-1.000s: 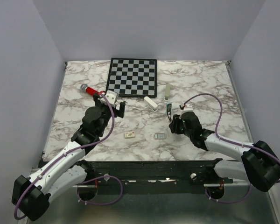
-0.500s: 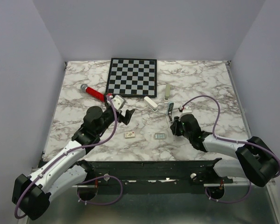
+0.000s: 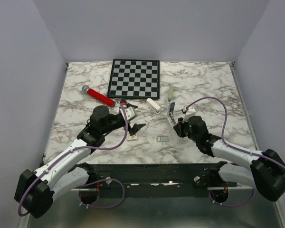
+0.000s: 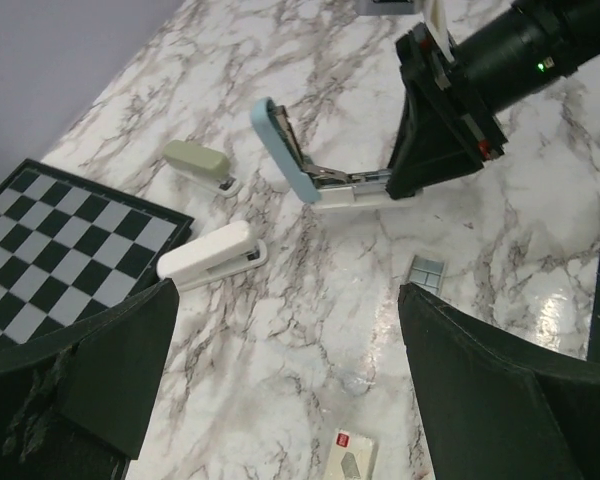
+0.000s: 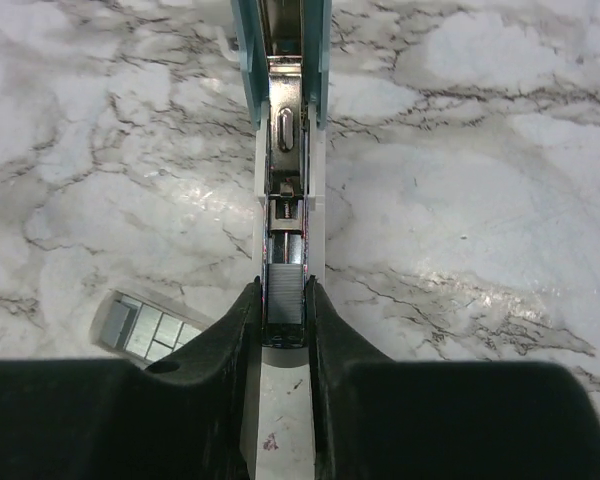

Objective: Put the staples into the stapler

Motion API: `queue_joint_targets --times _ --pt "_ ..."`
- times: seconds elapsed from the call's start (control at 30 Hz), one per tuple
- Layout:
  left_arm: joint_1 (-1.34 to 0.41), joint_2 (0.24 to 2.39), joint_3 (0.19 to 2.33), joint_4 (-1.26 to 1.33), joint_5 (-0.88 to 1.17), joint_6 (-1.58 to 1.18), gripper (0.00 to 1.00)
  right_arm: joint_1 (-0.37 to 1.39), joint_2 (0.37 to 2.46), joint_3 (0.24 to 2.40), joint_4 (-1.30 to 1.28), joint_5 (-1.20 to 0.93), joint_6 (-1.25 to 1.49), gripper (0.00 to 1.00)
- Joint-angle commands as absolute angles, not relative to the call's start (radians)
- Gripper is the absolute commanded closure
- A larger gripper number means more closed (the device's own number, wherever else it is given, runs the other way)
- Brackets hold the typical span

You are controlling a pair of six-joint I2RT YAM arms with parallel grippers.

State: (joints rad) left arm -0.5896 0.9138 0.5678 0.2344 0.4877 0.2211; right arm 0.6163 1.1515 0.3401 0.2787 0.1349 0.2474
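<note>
While astride stapler [image 5: 286, 190] edges, right claw [image 5: 283, 305]

Left gripper [image 4: 287, 300] rightward; right gripper [image 5: 283, 300] narrower around stapler [image 5: 288, 170]

Shows the stapler [image 3: 171, 113] lying open right of the surface's centre, pale-blue lid tilted up off the white base, a grey staple strip [image 5: 285, 295] in its channel. Shows the staples [image 3: 163, 138], a flat silvery block, nearer the near edge, apart.

Staples [image 3: 163, 138] on the table [image 3: 218, 95] before and left of the stapler [image 3: 171, 112], chessboard [image 3: 135, 78] well behind.
</note>
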Motion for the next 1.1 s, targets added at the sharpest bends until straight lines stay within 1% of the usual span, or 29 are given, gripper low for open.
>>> queue_joint_targets --times 0.0,0.1,0.23,0.27,0.37,0.47,0.63,0.73,0.83,0.9,0.97,1.07 --pt "-0.591 0.966 0.638 0.170 0.693 0.322 0.01 0.621 1.033 0.371 0.241 0.026 0.152 0.92" --pt "-0.581 0.994 0.664 0.140 0.733 0.333 0.01 0.621 0.962 0.391 0.209 -0.047 0.114 0.96" --pt "-0.549 1.015 0.698 0.143 0.824 0.333 0.01 0.621 0.898 0.443 0.138 -0.185 0.026 0.97" --pt "-0.543 1.029 0.712 0.120 0.866 0.337 0.01 0.623 0.882 0.451 0.112 -0.248 0.015 0.97" --pt "-0.526 1.058 0.765 0.081 0.911 0.350 0.01 0.621 0.844 0.500 0.054 -0.346 -0.032 0.97" --pt "-0.519 1.089 0.796 0.101 0.966 0.338 0.01 0.621 0.825 0.546 0.008 -0.406 -0.060 0.97" --pt "-0.518 1.140 0.853 0.089 1.029 0.330 0.01 0.621 0.834 0.566 -0.026 -0.408 -0.087 0.97" --pt "-0.518 1.161 0.896 0.058 1.071 0.351 0.01 0.621 0.842 0.577 -0.040 -0.451 -0.098 0.97" --pt "-0.523 1.198 0.971 -0.066 1.103 0.420 0.03 0.621 0.856 0.598 -0.060 -0.486 -0.112 0.97" --pt "-0.535 1.239 1.014 -0.187 1.118 0.463 0.06 0.621 0.865 0.612 -0.069 -0.509 -0.118 0.97" --pt "-0.574 1.281 1.075 -0.318 1.111 0.549 0.07 0.623 0.874 0.624 -0.077 -0.535 -0.127 0.97" --pt "-0.620 1.310 1.117 -0.377 1.100 0.583 0.08 0.621 0.894 0.649 -0.087 -0.557 -0.136 0.97"
